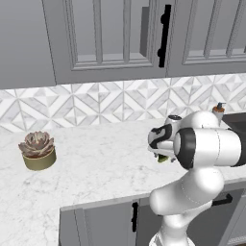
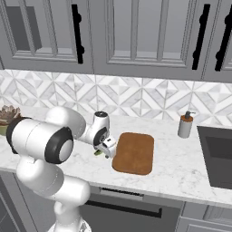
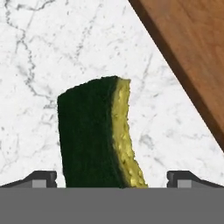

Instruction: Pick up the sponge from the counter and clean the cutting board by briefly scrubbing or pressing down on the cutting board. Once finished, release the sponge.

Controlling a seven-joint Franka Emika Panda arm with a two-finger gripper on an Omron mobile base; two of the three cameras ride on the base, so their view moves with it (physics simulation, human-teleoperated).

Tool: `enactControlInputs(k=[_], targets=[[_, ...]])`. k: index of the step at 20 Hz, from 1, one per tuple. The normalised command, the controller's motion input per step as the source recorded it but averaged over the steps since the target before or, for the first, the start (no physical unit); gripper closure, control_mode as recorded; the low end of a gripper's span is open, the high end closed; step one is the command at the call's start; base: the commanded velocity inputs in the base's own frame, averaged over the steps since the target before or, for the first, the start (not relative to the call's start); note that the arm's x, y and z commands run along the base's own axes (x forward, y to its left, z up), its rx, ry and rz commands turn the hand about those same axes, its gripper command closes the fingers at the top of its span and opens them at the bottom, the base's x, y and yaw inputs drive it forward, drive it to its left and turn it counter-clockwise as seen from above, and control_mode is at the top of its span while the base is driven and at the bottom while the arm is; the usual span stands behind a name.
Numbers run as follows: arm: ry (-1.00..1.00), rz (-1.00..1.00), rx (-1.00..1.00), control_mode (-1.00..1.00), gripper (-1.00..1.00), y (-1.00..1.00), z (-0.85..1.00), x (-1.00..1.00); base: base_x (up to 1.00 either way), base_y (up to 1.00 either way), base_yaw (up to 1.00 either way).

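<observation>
Between the spread fingertips of the open tool [image 3: 112, 178], the sponge [image 3: 98, 135] lay on the white marble bench [image 3: 39, 65], untouched, with the cutting board [image 3: 192, 52] just beyond it.

1. Light is even and fairly bright across all three views, with no single visible source; the rendered surfaces look flat and matte
2. The counter [image 1: 96, 163] reads pale, its grey veins faint, and no glare or hot spot sits on it
3. Shadows are weak: a soft dark patch lies under the succulent pot [image 1: 38, 156] near the counter's left end, and the cabinet doors [image 2: 136, 36] show gentle shading in their recessed panels
4. In the hand view the sponge [image 3: 98, 135] is sharp-edged, and the cutting board [image 3: 192, 57] looks sharp too, its grain visible
5. Edges show slight pixel stepping; straight lines stay straight toward the corners
</observation>
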Motion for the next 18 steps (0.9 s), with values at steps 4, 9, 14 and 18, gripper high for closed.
enactControlInputs(k=[4, 9, 14, 18], targets=[[0.00, 0.01, 0.00, -1.00, -1.00, 0.01, -0.20, 0.00, 0.00, 0.00, 0.00], [0.00, 0.00, 0.00, -1.00, 1.00, 0.32, -0.02, 0.02, 0.00, 0.00, 0.00], [0.00, 0.00, 0.00, -1.00, 1.00, 0.15, 0.00, 0.01, 0.00, 0.00, 0.00], [0.00, 0.00, 0.00, -1.00, 1.00, 0.02, 0.01, -0.02, 0.00, 0.00, 0.00]])
